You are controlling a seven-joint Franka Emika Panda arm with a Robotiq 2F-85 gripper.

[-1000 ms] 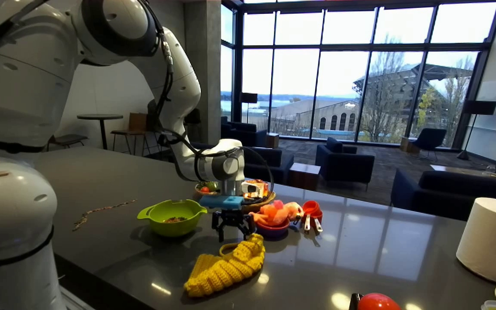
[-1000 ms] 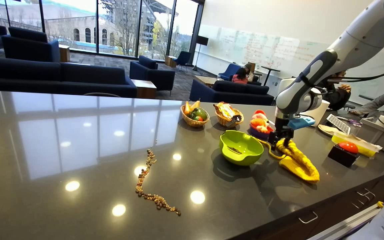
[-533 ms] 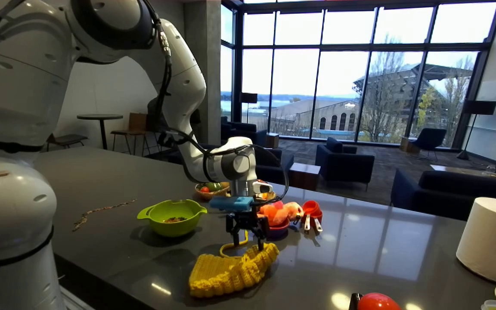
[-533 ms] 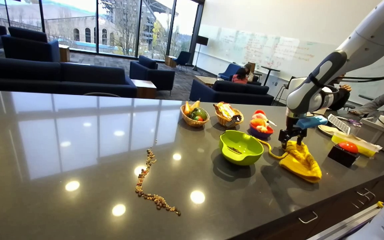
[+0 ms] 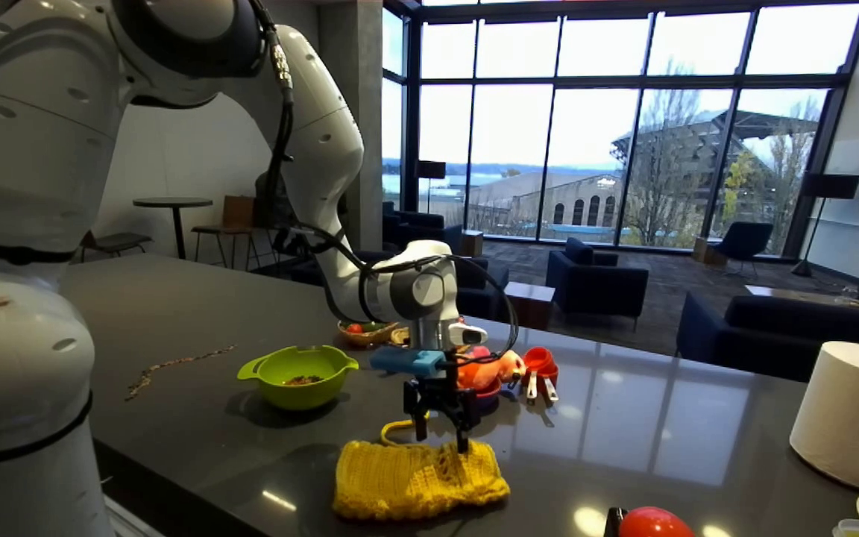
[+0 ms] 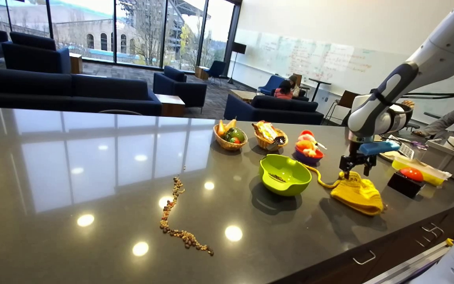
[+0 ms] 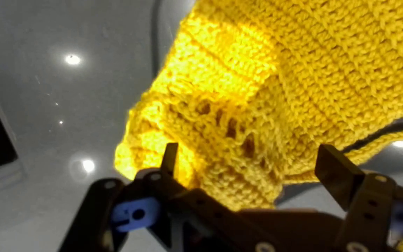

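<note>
The grey bench (image 6: 53, 252) fills the lower half of an exterior view; right of centre lies a yellow knitted piece (image 6: 355, 197). Left of it, a green bowl (image 6: 294, 169) holds brown bits (image 6: 277, 177). Higher up, a wicker basket (image 6: 227, 145) carries fruit-shaped pieces (image 6: 234, 134) and the neighbouring basket (image 6: 261, 142) bright packets (image 6: 266, 129). The pincer (image 7: 252, 163), fingers wide apart, hangs over the knitted piece, contact unclear. Upper right of the green bowl, a purple bowl (image 6: 309, 160) holds pink and orange lumps (image 6: 307, 146).
</note>
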